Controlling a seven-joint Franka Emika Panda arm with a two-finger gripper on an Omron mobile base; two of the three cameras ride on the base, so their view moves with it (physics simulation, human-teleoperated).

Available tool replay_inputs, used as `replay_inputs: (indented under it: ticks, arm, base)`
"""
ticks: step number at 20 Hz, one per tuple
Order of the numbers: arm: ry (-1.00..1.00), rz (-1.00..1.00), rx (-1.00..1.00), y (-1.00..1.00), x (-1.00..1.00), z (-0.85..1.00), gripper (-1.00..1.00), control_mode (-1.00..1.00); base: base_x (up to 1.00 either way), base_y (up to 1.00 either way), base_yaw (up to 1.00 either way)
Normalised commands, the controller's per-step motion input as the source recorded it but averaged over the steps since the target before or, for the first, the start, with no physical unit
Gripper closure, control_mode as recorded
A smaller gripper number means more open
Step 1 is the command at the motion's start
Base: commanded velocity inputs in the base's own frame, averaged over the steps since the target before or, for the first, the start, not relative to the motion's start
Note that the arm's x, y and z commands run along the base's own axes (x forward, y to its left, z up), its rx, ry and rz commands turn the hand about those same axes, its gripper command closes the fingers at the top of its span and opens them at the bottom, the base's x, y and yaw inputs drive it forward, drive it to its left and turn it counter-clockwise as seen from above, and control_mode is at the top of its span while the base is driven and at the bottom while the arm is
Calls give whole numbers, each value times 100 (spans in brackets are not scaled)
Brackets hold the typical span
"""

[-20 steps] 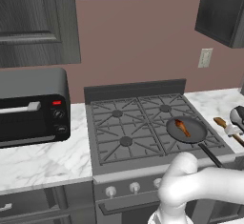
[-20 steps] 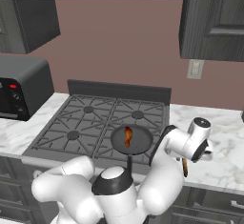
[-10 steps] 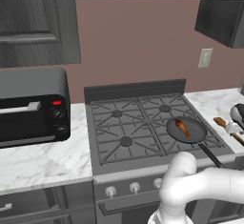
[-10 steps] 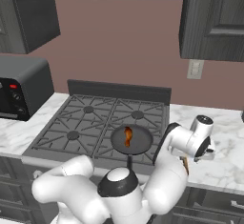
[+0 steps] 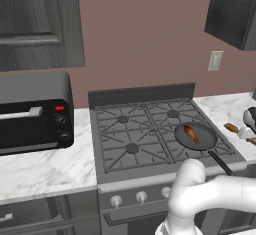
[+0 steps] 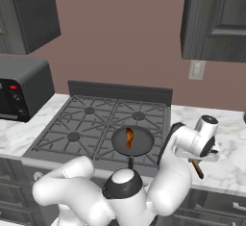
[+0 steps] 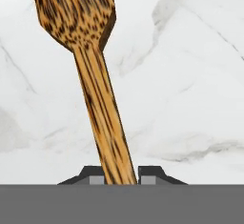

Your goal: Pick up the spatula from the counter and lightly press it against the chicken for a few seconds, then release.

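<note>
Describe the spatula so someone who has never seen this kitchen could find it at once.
Start at the stove and move to the marble counter on its right. The spatula lies there, its handle pinched in the robot's gripper. It is speckled brown wood with a wide flat blade, unlike the black pan on the stove.

toaster oven (image 5: pixel 32 111) left of stove (image 5: pixel 131 129) | pan (image 5: pixel 206 140) front-right burner | outlet (image 5: pixel 216 60) on wall

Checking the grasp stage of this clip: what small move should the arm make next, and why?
Probably a short lift straight up: the end effector is closed on the handle of the spatula, which lies on the counter, and the chicken sits in the pan.
</note>
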Motion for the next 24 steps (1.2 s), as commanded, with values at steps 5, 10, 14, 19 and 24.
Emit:
replay_inputs:
  ticks: [5, 10, 14, 19, 24]
  arm:
    - [0, 0, 3, 0, 0, -24, 100, -100]
    - [-1, 0, 0, 0, -16, 0, 100, -100]
    - [-4, 1, 0, 7, -32, 10, 100, -100]
    - [-5, 1, 0, 20, -35, 18, 100, -100]
    - [-4, 2, 0, 35, -26, 26, 100, -100]
  base:
    - [0, 0, 0]
    - [0, 0, 0]
    - [0, 0, 0]
    - [0, 0, 0]
    - [0, 0, 0]
